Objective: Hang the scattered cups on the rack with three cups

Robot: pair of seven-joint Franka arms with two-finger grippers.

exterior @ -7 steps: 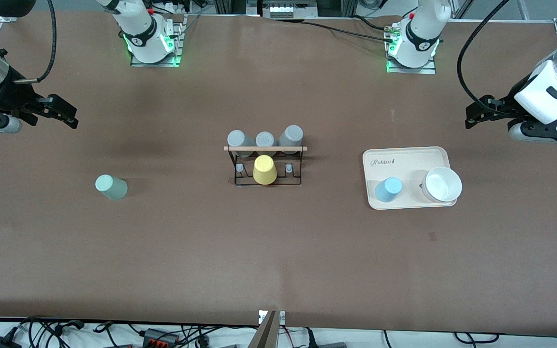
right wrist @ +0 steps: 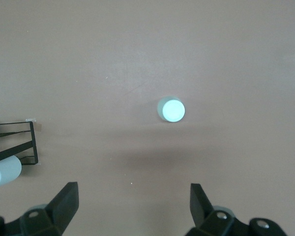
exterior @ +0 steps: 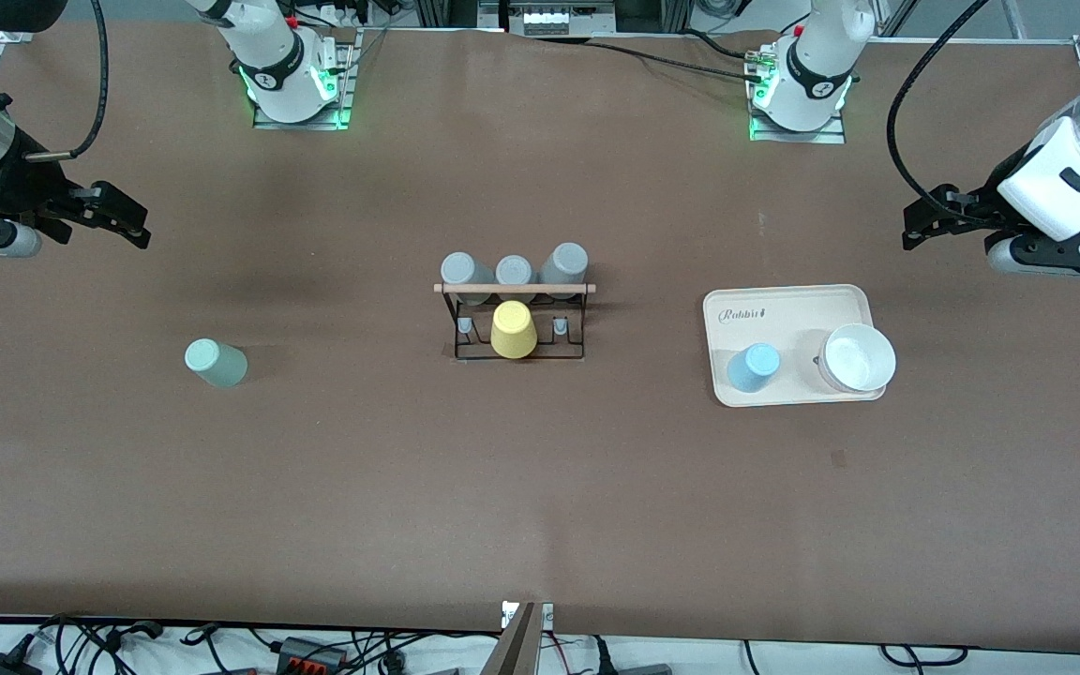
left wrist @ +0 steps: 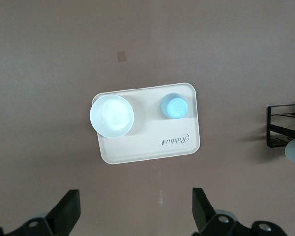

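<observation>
The black wire rack (exterior: 517, 323) with a wooden rod stands mid-table, holding three grey cups (exterior: 513, 270) and a yellow cup (exterior: 513, 330). The mint-green cup (exterior: 215, 362) stands upside down on the table toward the right arm's end; it also shows in the right wrist view (right wrist: 171, 109). The light blue cup (exterior: 752, 367) stands upside down on the cream tray (exterior: 788, 305); it also shows in the left wrist view (left wrist: 174, 106). My right gripper (exterior: 118, 222) is open and empty, high over the table's end. My left gripper (exterior: 924, 217) is open and empty, high over its end.
A white bowl (exterior: 858, 357) sits on the cream tray beside the light blue cup. The rack's edge shows in the left wrist view (left wrist: 285, 127) and the right wrist view (right wrist: 17, 142). Cables lie along the table's front edge.
</observation>
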